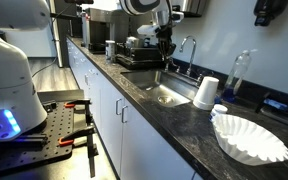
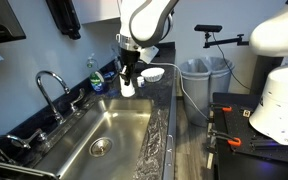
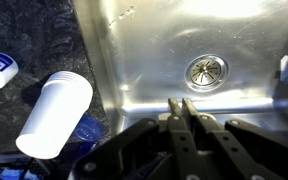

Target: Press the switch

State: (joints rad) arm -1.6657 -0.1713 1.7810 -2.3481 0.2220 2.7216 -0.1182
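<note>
No switch can be made out in any view; it may sit on the wall behind the sink (image 2: 129, 125) or out of frame. The gripper (image 3: 184, 103) hangs above the sink's edge with its fingers pressed together and holding nothing, probably because a closed tip makes a firm, narrow point for pushing. A white cup (image 3: 54, 112) sits on the dark tabletop (image 3: 39, 35) just beside the basin, close enough to be knocked.

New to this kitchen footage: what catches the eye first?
The gripper, fingers together, hangs over the stainless sink set in a dark counter. A stack of white coffee filters lies on the counter in an exterior view, near stacked white cups.
</note>
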